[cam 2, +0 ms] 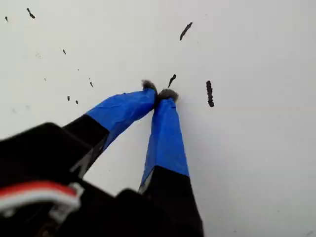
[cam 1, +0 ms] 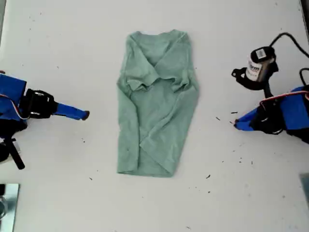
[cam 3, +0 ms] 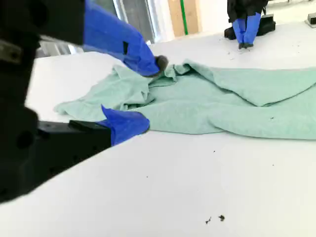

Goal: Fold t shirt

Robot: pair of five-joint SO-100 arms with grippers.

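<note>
Shirt (cam 1: 157,104), sides folded inward, lies mid-counter (cam 1: 72,48). My first gripper (cam 2: 160,91), clenched on nothing, rests on bare counter; my second gripper (cam 3: 143,94) hovers released beside the shirt. Soft, light, limp cloth: best pinched at hem corners.

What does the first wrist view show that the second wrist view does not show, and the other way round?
Only the first wrist view: the fingertips of my first end effector close up, pressed together beside long dark marks. Only the second wrist view: the t shirt, and my second end effector open near its edge. Both: the white table with dark specks, and my first end effector, far off in the second wrist view.
</note>
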